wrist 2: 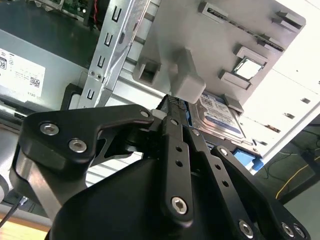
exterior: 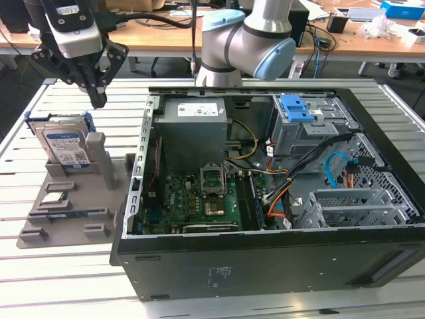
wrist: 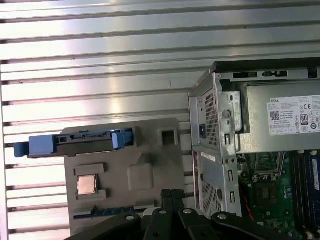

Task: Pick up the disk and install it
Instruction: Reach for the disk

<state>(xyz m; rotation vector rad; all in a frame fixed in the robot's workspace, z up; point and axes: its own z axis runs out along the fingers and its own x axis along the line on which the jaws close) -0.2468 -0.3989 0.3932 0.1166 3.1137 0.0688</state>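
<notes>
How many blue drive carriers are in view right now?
2. One carrier frames the disk standing in the grey fixture at the exterior view's left; one empty blue bracket sits atop the drive cage inside the case. Others may be hidden inside.

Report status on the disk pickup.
Gripper shut, empty, hovering over the grey holder, clear of the disk. Disk upright in holder, untouched. Nothing between them.

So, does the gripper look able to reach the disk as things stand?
Probably yes: the gripper hangs close above the disk, which stands on edge in the grey holder, top edge bare, with nothing between them.
</notes>
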